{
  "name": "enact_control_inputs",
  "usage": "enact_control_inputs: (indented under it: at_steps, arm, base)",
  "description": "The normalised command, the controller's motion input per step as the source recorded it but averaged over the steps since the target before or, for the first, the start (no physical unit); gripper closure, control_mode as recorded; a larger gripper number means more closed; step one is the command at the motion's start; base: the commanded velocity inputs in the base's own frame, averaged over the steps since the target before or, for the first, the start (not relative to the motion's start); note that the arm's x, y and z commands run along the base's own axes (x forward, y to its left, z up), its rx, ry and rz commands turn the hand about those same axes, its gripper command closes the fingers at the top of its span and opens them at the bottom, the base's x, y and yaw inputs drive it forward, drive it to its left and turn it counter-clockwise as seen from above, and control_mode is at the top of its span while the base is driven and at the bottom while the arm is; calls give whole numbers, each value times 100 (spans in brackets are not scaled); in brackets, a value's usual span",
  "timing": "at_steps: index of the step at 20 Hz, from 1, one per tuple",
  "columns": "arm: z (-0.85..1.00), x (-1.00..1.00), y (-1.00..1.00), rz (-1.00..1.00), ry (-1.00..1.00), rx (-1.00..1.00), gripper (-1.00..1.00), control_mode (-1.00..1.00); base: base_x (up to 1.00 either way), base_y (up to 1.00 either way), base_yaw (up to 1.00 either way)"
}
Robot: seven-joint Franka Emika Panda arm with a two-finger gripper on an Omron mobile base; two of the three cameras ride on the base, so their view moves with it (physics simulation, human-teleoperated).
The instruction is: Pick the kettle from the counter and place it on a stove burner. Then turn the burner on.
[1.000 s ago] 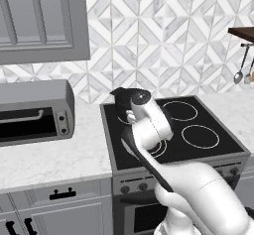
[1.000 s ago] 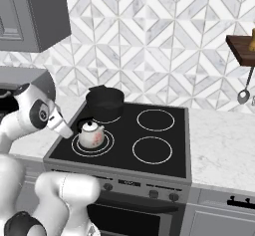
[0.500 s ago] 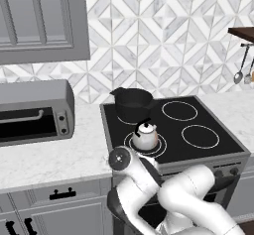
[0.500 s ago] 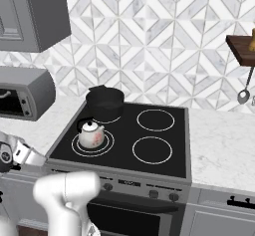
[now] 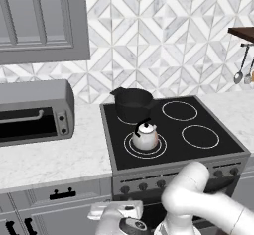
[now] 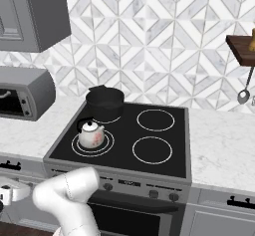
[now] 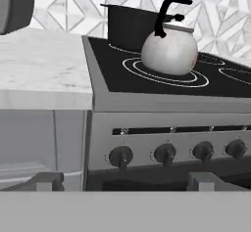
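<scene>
The small silver kettle (image 5: 145, 136) (image 6: 91, 133) stands upright on the double-ring stove burner (image 5: 130, 148) (image 6: 107, 146) at the front left of the black cooktop. In the hand view the kettle (image 7: 170, 51) and its burner (image 7: 147, 74) sit above the stove's front panel. My gripper (image 7: 126, 184) is low in front of the stove, level with the knob row and facing it. It is open, its fingertips (image 7: 47, 180) wide apart with nothing between them. The marble counter (image 5: 54, 159) (image 7: 44, 74) lies left of the stove.
A matte black pot (image 5: 133, 102) (image 6: 105, 100) sits on the rear-left burner right behind the kettle. Several black knobs (image 7: 120, 156) line the stove front. A grey toaster oven (image 5: 34, 112) stands on the left counter. Utensils (image 6: 243, 94) hang from a shelf at the right.
The arm has swung down from over the cooktop to low in front of the stove. The kettle has stayed on its burner, free of the gripper.
</scene>
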Motion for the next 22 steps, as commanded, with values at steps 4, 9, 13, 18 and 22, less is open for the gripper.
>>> enact_control_inputs:
  at_steps: [4,9,13,18,22]
  arm:
    - [-55,0,-1,-3,-52,-3,-100,-100]
    - [-25,5,-1,-5,-39,-3,-100,-100]
    - [-12,26,0,-2,-16,0,-100,-100]
    - [-4,42,0,-1,-4,0,-100,-100]
    - [0,21,-13,0,0,0,-100,-100]
  base:
    - [0,0,0]
    - [0,0,0]
    - [0,0,0]
    - [0,0,0]
    - [0,0,0]
